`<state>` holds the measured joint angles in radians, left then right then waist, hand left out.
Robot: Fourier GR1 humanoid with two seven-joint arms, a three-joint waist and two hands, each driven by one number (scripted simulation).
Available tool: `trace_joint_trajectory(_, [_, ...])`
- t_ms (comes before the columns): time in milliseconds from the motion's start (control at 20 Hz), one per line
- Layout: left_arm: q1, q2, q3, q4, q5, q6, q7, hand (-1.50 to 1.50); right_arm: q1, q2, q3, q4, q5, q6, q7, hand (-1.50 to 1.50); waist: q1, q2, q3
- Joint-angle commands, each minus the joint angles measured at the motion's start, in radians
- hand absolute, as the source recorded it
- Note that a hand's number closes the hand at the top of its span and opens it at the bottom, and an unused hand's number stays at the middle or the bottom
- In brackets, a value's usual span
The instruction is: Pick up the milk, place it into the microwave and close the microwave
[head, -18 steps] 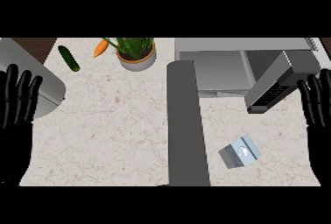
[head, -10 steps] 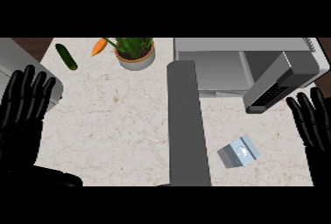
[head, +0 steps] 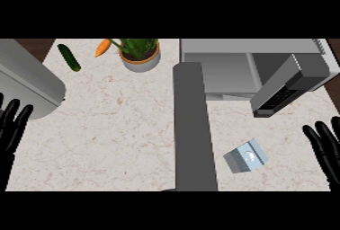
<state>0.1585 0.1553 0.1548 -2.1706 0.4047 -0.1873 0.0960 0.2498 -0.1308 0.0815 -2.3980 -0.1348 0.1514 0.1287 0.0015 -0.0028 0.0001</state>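
We see the tabletop (head: 119, 134), then the microwave (head: 259, 67) with its door (head: 289, 85) swung open. Our left hand (head: 12, 128) and right hand (head: 325, 150) show straight fingers holding nothing. The milk (head: 246, 156) lies below the door.

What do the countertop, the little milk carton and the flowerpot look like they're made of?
The countertop looks like polished stone, perhaps marble: pale cream with fine brownish veins. The milk carton seems coated cardboard, with flat grey-blue folded faces. The flowerpot looks like matte terracotta or clay, judging by its orange-tan rim, though painted plastic is possible.
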Motion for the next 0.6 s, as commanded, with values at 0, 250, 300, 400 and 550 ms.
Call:
trace_joint_trajectory(0, [0.105, 0.007, 0.048, -0.059, 0.065, -0.065, -0.006, -1.50, 0.087, 0.016, -0.015, 0.067, 0.053, 0.039, -0.109, -1.50, 0.001, 0.000, 0.000])
trace_joint_trajectory(250, [0.150, 0.028, 0.154, -0.062, 0.158, -0.125, -0.002, -1.50, 0.005, 0.033, 0.020, 0.118, 0.139, 0.004, -0.067, -1.50, 0.004, 0.002, 0.000])
trace_joint_trajectory(300, [0.259, 0.011, 0.145, -0.172, 0.185, -0.158, -0.003, -1.50, 0.099, 0.015, -0.017, 0.113, 0.104, 0.039, -0.138, -1.50, 0.007, -0.001, 0.000])
trace_joint_trajectory(400, [0.224, 0.009, 0.167, -0.115, 0.190, -0.161, -0.003, -1.50, 0.114, 0.069, 0.030, 0.176, 0.157, 0.001, -0.170, -1.50, 0.003, 0.001, 0.000])
trace_joint_trajectory(550, [0.234, 0.005, 0.175, -0.214, 0.233, -0.119, 0.061, -1.50, 0.006, 0.042, -0.064, 0.250, 0.144, -0.020, -0.112, -1.50, 0.008, 0.002, 0.000])
